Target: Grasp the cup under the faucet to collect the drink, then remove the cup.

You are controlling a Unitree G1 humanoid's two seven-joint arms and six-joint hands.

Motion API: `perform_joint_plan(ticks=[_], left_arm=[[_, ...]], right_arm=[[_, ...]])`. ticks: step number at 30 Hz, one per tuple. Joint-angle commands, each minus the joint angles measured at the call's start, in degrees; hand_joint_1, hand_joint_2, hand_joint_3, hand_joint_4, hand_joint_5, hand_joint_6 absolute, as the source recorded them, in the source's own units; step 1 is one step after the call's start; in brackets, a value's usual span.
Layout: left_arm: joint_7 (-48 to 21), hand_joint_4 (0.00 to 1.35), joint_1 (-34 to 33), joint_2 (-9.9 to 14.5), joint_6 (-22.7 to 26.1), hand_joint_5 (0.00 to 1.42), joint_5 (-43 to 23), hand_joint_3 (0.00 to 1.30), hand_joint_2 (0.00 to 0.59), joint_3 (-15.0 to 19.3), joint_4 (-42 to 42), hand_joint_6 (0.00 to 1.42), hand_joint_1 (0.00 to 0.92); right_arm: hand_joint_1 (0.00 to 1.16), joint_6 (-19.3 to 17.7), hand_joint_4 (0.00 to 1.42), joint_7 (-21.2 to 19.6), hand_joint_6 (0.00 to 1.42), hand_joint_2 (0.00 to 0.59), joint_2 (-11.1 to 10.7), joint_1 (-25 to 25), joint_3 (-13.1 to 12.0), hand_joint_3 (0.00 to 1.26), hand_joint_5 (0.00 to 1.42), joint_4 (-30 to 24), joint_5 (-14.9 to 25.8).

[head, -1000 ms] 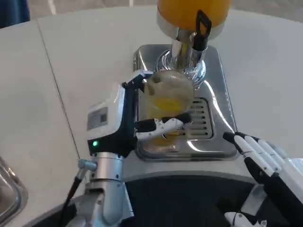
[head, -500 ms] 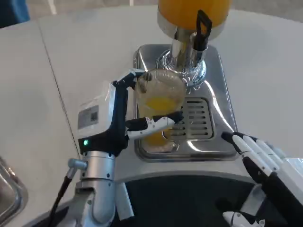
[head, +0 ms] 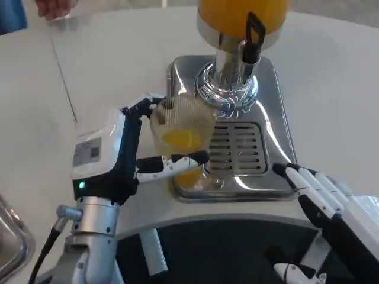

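Nearest to us, our right hand [head: 328,204] waits at the table's front edge with its fingers laid out straight and together, holding nothing. Just beyond, our left hand [head: 127,157] wraps the clear plastic cup [head: 180,139], thumb across the front and fingers behind, and the cup sits over the left edge of the steel drip tray [head: 269,133], left of the faucet [head: 228,59] rather than beneath it. We judge the cup light but thin-walled and easily squashed, with orange juice [head: 180,139] in its lower part that could slosh, so a gentle hold round the middle, kept upright, suits it best. The tray looks slick and shiny. The white table [head: 106,65] around it is smooth, and the juice dispenser [head: 240,15] stands at the far side.
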Motion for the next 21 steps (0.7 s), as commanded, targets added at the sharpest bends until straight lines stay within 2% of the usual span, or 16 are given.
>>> perform_joint_plan(ticks=[1, 6, 17, 21], left_arm=[[-1.04, 1.19, 1.37, 0.96, -2.39, 1.42, -0.17, 1.01, 0.0, 1.13, -3.66, 1.42, 0.604], [-2.89, 1.19, 3.19, 1.72, -3.15, 1.42, -0.61, 1.01, 0.0, 2.25, -5.41, 1.42, 0.604], [-6.43, 1.21, 4.4, 1.67, -3.28, 1.42, -1.14, 1.01, 0.0, 3.69, -8.12, 1.42, 0.597], [-7.33, 1.21, 4.52, 1.81, -3.54, 1.42, -1.25, 1.01, 0.0, 4.33, -9.2, 1.42, 0.599]], right_arm=[[0.38, 0.2, 0.0, -0.08, 0.0, 0.429, 0.14, 0.29, -0.03, 0.02, 0.0, 0.1, -0.42], [0.38, 0.1, 0.0, -0.05, 0.0, 0.429, 0.1, 0.33, 0.16, 0.02, 0.0, 0.02, -0.61], [0.38, -0.05, 0.0, 0.4, 0.0, 0.429, -0.28, -0.08, 0.28, 0.02, 0.0, -0.33, -0.56], [0.37, -1.37, 0.0, 0.01, 0.0, 0.432, -1.24, -0.24, -0.3, 0.02, 0.0, -0.98, -1.98]])
